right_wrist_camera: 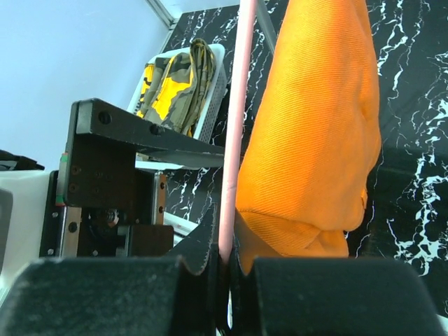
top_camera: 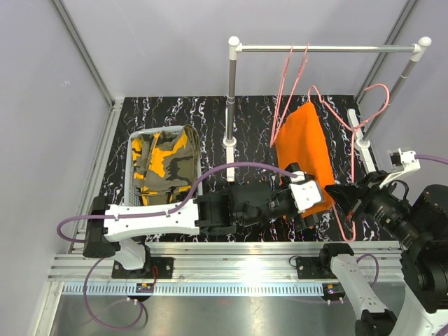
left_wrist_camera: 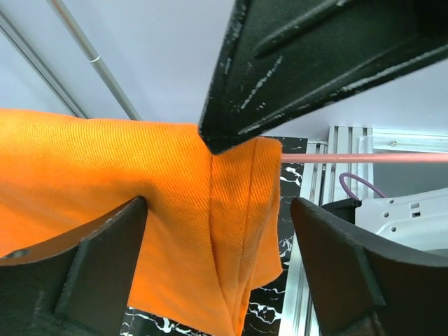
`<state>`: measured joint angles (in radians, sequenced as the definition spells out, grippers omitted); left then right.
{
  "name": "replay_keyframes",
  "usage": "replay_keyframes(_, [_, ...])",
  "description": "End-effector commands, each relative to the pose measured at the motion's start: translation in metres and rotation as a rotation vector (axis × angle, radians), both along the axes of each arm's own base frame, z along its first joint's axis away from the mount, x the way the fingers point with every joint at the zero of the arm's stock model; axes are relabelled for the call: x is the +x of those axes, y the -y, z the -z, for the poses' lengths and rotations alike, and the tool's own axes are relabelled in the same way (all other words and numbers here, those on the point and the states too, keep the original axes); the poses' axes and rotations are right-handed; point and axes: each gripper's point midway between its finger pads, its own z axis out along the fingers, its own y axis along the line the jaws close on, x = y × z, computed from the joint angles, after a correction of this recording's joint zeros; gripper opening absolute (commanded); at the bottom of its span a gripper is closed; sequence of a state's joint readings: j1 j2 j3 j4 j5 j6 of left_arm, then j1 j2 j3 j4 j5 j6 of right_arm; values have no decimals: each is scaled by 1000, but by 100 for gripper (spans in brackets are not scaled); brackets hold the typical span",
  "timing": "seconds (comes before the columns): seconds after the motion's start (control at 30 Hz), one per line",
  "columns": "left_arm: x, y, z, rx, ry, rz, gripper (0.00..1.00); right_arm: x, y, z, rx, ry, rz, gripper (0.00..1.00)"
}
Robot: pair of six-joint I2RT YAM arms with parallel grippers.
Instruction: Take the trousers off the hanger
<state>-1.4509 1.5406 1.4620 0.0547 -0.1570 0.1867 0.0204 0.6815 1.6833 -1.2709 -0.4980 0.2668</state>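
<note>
The bright orange trousers (top_camera: 304,143) hang draped over a pink hanger (top_camera: 352,161) in front of the rack. My left gripper (top_camera: 309,215) is at their lower end. In the left wrist view it (left_wrist_camera: 218,210) stands open, with the orange cloth (left_wrist_camera: 105,161) between its two dark fingers (left_wrist_camera: 105,252). My right gripper (top_camera: 336,195) is shut on the hanger's thin pink bar (right_wrist_camera: 238,105), which runs straight up from its jaws (right_wrist_camera: 225,262), beside the orange trousers (right_wrist_camera: 315,126). Camouflage trousers (top_camera: 164,159) with yellow patches lie in a basket.
The white basket (top_camera: 138,134) stands at the left of the black marbled table (top_camera: 245,119). A rack with two white posts and a metal rod (top_camera: 329,49) spans the back; two bare pink hangers (top_camera: 288,77) hang on it. An aluminium rail (top_camera: 231,269) runs along the near edge.
</note>
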Motion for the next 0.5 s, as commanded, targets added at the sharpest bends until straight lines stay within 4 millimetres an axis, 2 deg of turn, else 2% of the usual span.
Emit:
replay_keyframes(0.0, [3, 2, -42, -119, 33, -23, 81, -9, -9, -68, 5, 318, -73, 0])
replay_keyframes(0.03, [2, 2, -41, -114, 34, -20, 59, -9, -9, -68, 3, 319, -73, 0])
replay_keyframes(0.07, [2, 2, -40, -110, 35, -22, 53, -9, -9, -69, 3, 320, -69, 0])
replay_keyframes(0.13, [4, 2, -39, -112, 32, -34, 52, -11, -10, -70, 6, 325, -76, 0])
replay_keyframes(0.17, [5, 1, -41, -119, 36, -46, 42, -13, -12, -72, 13, 329, -92, 0])
replay_keyframes(0.2, [6, 1, -42, -125, 36, -55, 39, -14, -14, -73, 18, 331, -104, 0])
replay_keyframes(0.27, [10, 0, -43, -140, 32, -77, 38, -16, -17, -75, 28, 335, -123, 0])
replay_keyframes(0.33, [8, 2, -44, -145, 31, -68, 52, -18, -20, -75, 33, 337, -141, 0])
replay_keyframes(0.37, [7, 3, -43, -147, 29, -66, 54, -16, -20, -75, 35, 332, -141, 0])
replay_keyframes(0.47, [5, 4, -44, -152, 27, -69, 52, -14, -20, -73, 37, 325, -142, 0])
